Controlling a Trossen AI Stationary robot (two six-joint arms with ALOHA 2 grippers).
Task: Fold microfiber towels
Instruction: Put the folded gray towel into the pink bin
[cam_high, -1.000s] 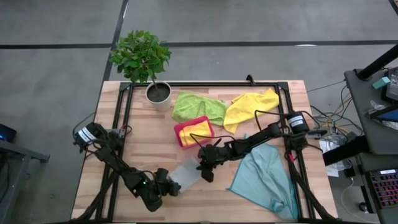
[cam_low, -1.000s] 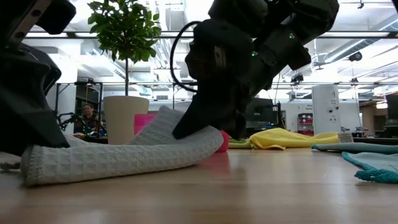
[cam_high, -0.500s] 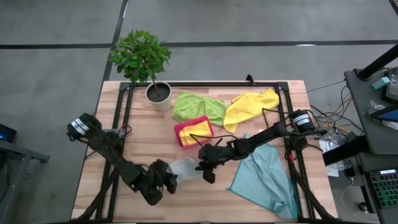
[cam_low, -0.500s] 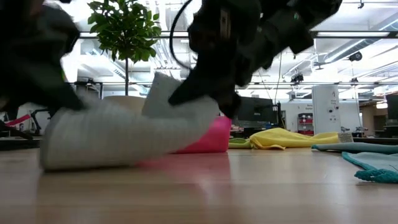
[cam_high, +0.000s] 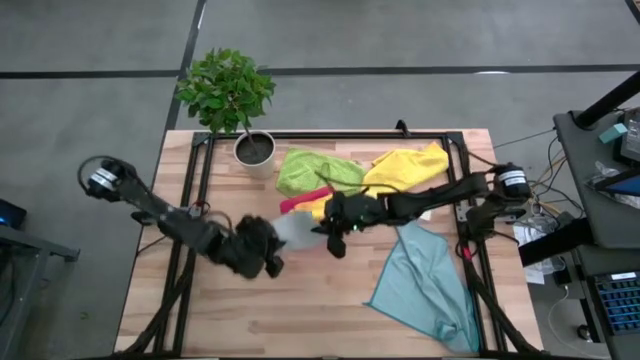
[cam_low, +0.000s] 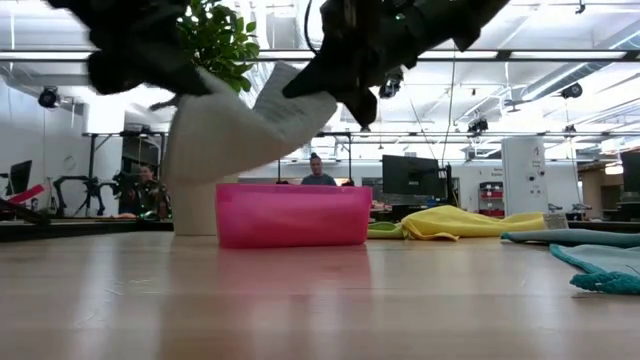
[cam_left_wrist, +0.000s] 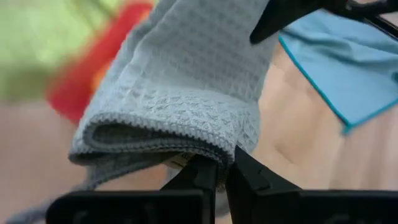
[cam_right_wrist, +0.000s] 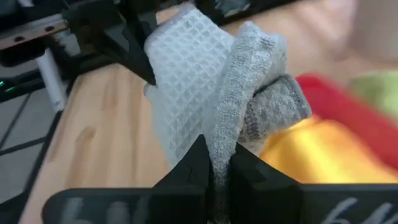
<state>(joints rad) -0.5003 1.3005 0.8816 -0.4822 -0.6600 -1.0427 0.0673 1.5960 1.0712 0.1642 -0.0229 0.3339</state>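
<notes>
Pale wooden planks make up the table top (cam_high: 330, 300), framed by dark rails, with an open office behind it where two people sit at desks. A white pot (cam_high: 255, 148) holding a leafy green plant stands at the far left corner.

Both grippers hold the pale grey towel (cam_high: 297, 230) lifted clear of the wood near the table's middle. Its weave is a small waffle grid, and it is doubled over into a thick, soft roll with a rounded fold. The left gripper (cam_left_wrist: 222, 174) has its fingers pressed together on one folded edge of the grey cloth; the right gripper (cam_right_wrist: 215, 167) is clamped on the opposite bunched edge.

Just beyond the lifted cloth sits the pink tray (cam_low: 291, 214), a shallow rectangular tub of smooth plastic; a folded yellow towel (cam_right_wrist: 314, 158) lies inside it, only partly seen past the grey cloth.

At the far side, a crumpled lime green towel (cam_high: 312, 168) touches the tray, and a second yellow towel (cam_high: 405, 166) lies rumpled to its right. Spread flat at the near right is the teal-blue towel (cam_high: 430, 285), roughly square with a darker stitched hem, one corner curled up
</notes>
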